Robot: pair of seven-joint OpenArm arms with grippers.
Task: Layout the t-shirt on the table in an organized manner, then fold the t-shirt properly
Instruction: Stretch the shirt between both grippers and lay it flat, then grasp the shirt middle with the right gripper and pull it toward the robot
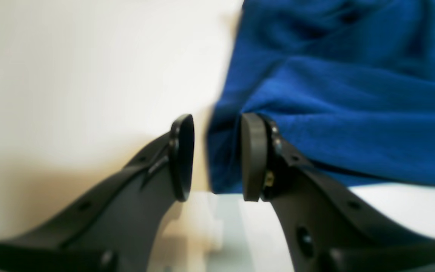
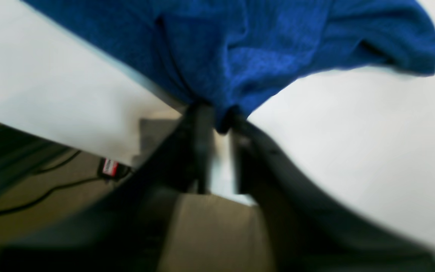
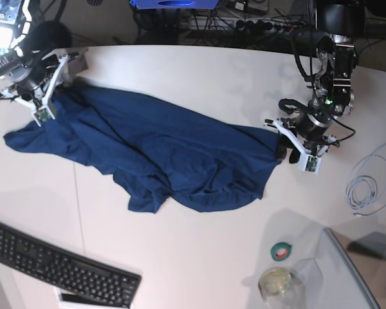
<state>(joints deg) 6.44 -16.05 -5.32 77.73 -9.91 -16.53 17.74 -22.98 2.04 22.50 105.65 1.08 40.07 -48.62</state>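
Motion blur smears the right pincer (image 2: 217,124) and t-shirt (image 2: 240,45).

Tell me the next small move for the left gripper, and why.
Probably move the left gripper away from the t-shirt edge: its jaws stand open with the cloth's edge loose between them, and the shirt lies rumpled on the table.
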